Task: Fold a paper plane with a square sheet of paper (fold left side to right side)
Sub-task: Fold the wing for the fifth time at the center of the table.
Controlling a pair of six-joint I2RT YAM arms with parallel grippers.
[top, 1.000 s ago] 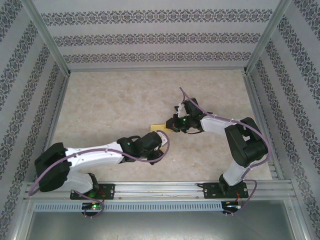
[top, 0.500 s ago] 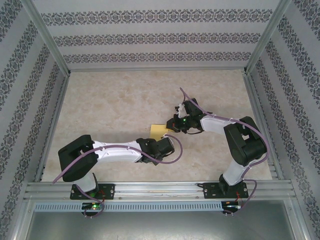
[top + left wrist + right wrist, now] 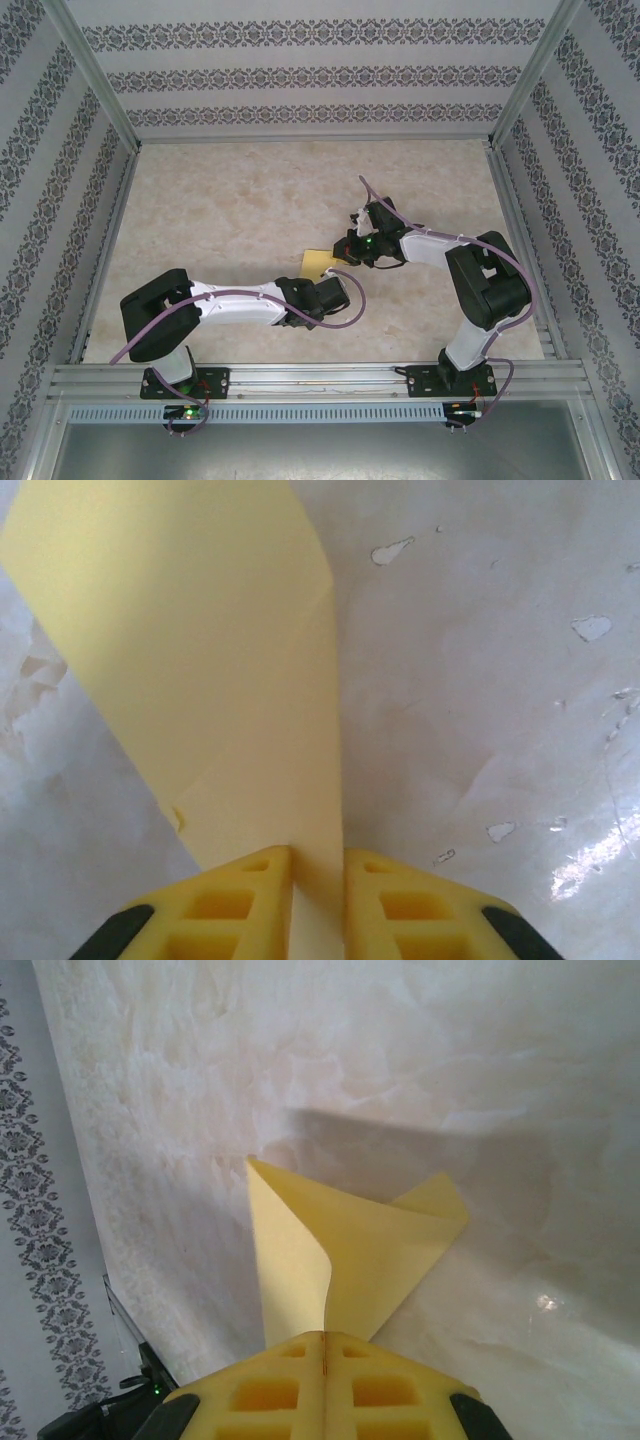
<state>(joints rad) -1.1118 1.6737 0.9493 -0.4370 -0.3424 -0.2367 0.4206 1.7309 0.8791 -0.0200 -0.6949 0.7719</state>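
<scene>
The square sheet of paper [image 3: 318, 262] is yellow and partly folded, lying at mid table between my two grippers. In the right wrist view the paper [image 3: 370, 1250] curls up off the tabletop, one edge pinched in my right gripper [image 3: 323, 1338], whose fingers meet on it. The right gripper [image 3: 343, 252] holds the sheet's right side. My left gripper [image 3: 333, 284] sits at the sheet's near edge. Its fingers [image 3: 240, 890] stand apart, and a strip of the paper [image 3: 200, 660] runs through the gap of the left gripper [image 3: 318, 865].
The marble-patterned tabletop [image 3: 230, 210] stretches left and back of the paper. Patterned walls and metal frame posts [image 3: 100, 110] enclose the table. A metal rail [image 3: 320, 378] carries both arm bases along the near edge.
My left arm has swung its elbow right and lowered the gripper, uncovering more of the paper. The right arm has barely moved and keeps its hold.
</scene>
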